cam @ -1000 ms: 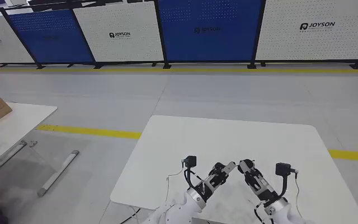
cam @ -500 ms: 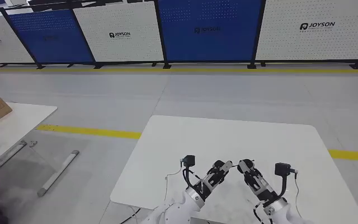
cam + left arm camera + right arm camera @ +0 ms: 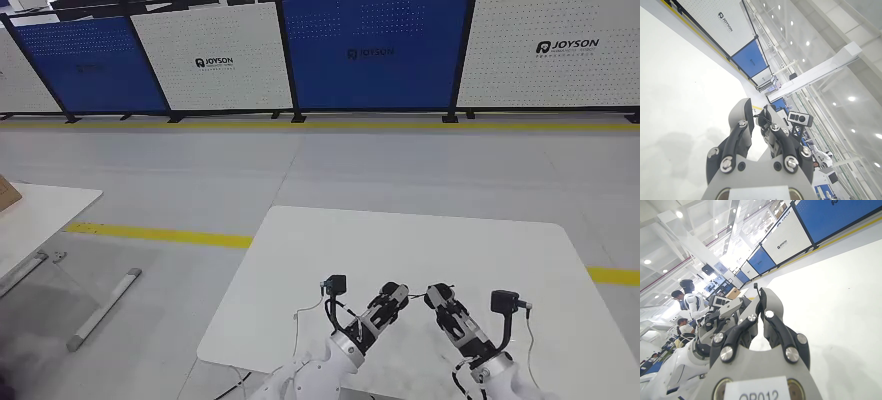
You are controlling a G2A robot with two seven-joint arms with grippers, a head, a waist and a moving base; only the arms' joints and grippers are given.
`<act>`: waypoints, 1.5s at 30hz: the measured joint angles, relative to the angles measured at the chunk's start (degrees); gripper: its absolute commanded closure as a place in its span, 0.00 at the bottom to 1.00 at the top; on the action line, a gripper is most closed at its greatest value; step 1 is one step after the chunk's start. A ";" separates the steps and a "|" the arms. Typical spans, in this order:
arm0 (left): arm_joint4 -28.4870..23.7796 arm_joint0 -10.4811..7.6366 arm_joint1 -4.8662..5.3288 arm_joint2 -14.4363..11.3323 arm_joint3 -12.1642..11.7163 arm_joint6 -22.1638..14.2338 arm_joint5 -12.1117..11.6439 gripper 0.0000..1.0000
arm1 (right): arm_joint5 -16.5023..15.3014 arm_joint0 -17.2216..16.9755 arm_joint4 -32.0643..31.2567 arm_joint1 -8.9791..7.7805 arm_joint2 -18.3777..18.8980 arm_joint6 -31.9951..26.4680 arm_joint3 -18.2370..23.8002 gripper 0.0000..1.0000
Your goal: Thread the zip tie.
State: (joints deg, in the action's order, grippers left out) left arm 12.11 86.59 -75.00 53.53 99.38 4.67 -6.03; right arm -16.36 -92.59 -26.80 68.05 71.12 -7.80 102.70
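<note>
Right tool (image 3: 761,294) pinching zip tie (image 3: 755,287), left tool (image 3: 758,106) closing, logoed panels (image 3: 205,55)

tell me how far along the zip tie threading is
Done: the zip tie is off the table, pinched in the shut right gripper with its blocky end poking out. In hand: the left gripper is closing right beside it, holding nothing. Left: no closed loop shows, so the threading itself looks yet to be done.

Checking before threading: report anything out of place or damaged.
Nothing stands out. The black zip tie sits pinched in the right gripper, head past its fingertips; the left gripper is closing beside it.
</note>
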 measured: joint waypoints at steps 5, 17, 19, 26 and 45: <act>0.51 -0.03 -0.03 -0.20 0.10 0.00 0.12 0.84 | -0.19 -0.05 0.15 0.03 0.22 0.02 -0.05 1.00; 2.71 0.11 -0.03 -0.81 0.10 -0.13 0.45 0.91 | -0.45 -0.06 0.26 0.14 0.44 0.17 -0.34 1.00; 2.74 0.09 -0.05 -0.85 0.05 -0.03 0.51 0.92 | -0.52 -0.06 0.23 0.16 0.47 0.21 -0.38 1.00; 2.79 0.00 -0.11 -0.94 -0.03 0.13 0.62 1.00 | -0.79 -0.04 0.29 0.22 0.63 0.24 -0.52 1.00; 2.28 0.13 -0.11 -1.04 0.12 -1.03 0.00 1.00 | -0.89 0.71 1.77 0.40 0.48 -1.53 -1.24 0.00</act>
State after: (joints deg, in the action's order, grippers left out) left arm 14.39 86.71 -75.10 52.48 99.51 3.63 -6.03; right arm -17.25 -91.88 -25.03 68.45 71.60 -9.33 101.45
